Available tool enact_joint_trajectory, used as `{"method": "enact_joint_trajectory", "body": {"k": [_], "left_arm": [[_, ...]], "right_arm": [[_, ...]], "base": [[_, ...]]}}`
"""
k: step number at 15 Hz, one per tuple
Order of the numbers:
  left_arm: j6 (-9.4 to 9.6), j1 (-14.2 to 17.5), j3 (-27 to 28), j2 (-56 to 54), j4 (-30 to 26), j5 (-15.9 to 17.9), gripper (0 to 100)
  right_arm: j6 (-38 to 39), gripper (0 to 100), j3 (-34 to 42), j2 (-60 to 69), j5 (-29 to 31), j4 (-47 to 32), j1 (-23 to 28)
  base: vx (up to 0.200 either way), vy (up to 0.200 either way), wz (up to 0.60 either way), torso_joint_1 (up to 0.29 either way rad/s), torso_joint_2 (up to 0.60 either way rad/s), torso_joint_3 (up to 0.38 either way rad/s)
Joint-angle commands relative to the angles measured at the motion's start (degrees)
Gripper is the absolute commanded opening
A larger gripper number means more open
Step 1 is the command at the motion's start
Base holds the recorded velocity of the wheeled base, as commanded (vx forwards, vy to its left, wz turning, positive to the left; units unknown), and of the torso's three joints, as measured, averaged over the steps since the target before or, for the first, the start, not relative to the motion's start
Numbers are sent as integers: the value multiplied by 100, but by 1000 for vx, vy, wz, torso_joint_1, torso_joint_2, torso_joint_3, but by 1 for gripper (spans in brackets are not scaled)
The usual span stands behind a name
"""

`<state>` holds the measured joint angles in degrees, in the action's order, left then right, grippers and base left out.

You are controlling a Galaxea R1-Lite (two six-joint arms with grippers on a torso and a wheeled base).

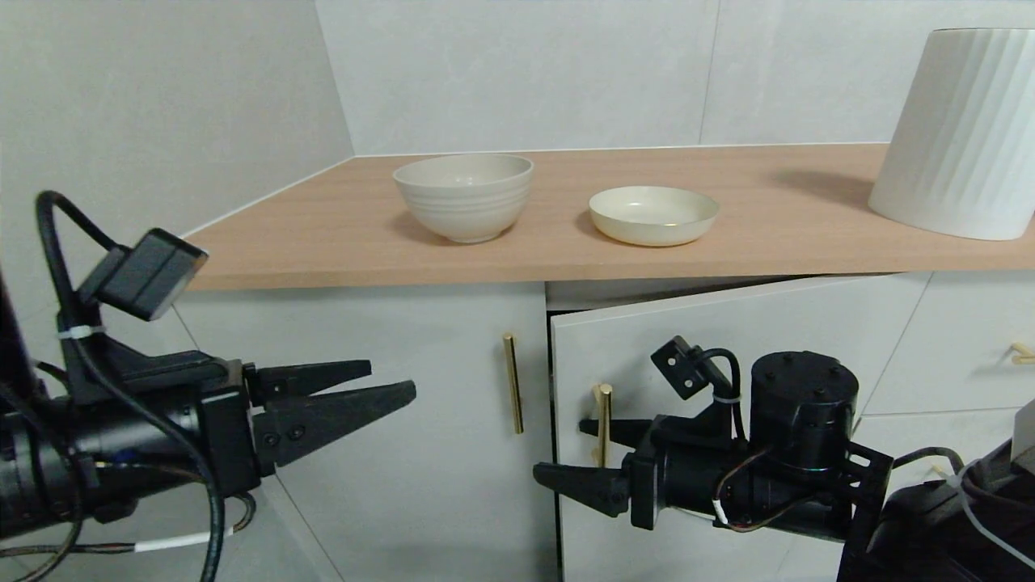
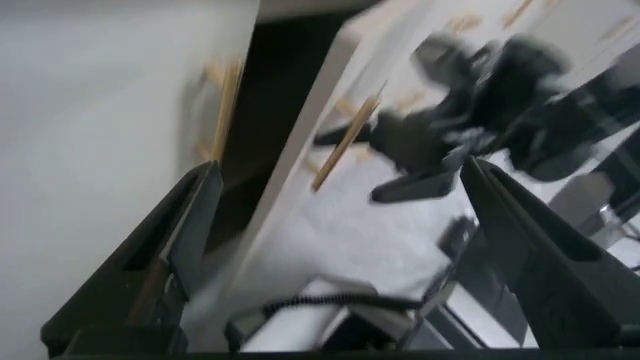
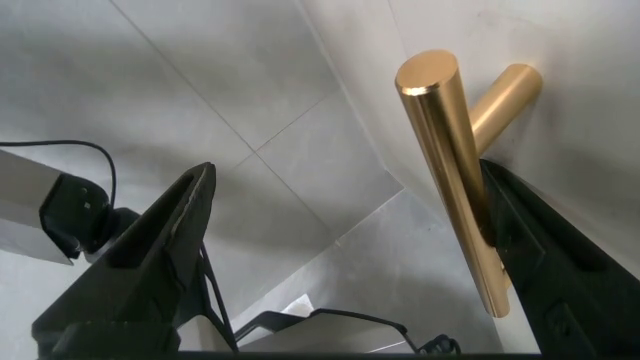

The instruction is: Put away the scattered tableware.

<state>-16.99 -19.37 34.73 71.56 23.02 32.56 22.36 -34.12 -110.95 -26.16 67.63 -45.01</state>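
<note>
Two pieces of tableware sit in the head view, both well above the handle (image 1: 603, 422) of the ajar door (image 1: 728, 347): a bowl (image 1: 464, 196) up to its left and a dish (image 1: 653, 214) almost straight above, each on the counter (image 1: 792, 234). The right gripper (image 1: 566, 451) has its jaws apart, straddling the handle. The left gripper (image 1: 380, 388), well left of the handle, is also spread and holds nothing.

In the blurred left wrist view, the left gripper (image 2: 335, 230) frames the handle (image 2: 345, 140) from a distance.

In the right wrist view, the handle (image 3: 455, 170) lies just inside one finger of the right gripper (image 3: 345, 250), unclamped.

I judge that a pull could slip off the smooth bar, since nothing pinches it. A door swinging wide could also strike the left gripper.

The counter is pale wood set in a corner of white wall (image 1: 517, 73), with a ribbed white shade (image 1: 958, 133) far up-right of the handle.
</note>
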Motion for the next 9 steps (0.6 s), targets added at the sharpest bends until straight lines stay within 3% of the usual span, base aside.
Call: {"method": "enact_joint_trajectory", "body": {"k": [1, 3, 4, 7, 9], "left_arm": [[3, -137, -45, 420, 28, 5, 100], [-6, -234, -37, 693, 195, 5, 100], [-14, -251, -45, 1036, 669, -4, 0], [-6, -251, 51, 1440, 1196, 13, 0], [12, -339, 271, 1774, 1935, 172, 0]], "right_arm": [[5, 100, 2, -41, -3, -22, -8], [5, 100, -7, -94, -3, -22, -8], [5, 100, -7, -155, -3, -22, -8], [5, 100, -7, -199, -3, -22, -8], [5, 100, -7, -234, -3, -22, -8]], "base": [[0, 0, 0, 0, 0, 0], [0, 0, 0, 0, 0, 0], [0, 0, 0, 0, 0, 0], [0, 0, 0, 0, 0, 0], [0, 0, 0, 0, 0, 0]]}}
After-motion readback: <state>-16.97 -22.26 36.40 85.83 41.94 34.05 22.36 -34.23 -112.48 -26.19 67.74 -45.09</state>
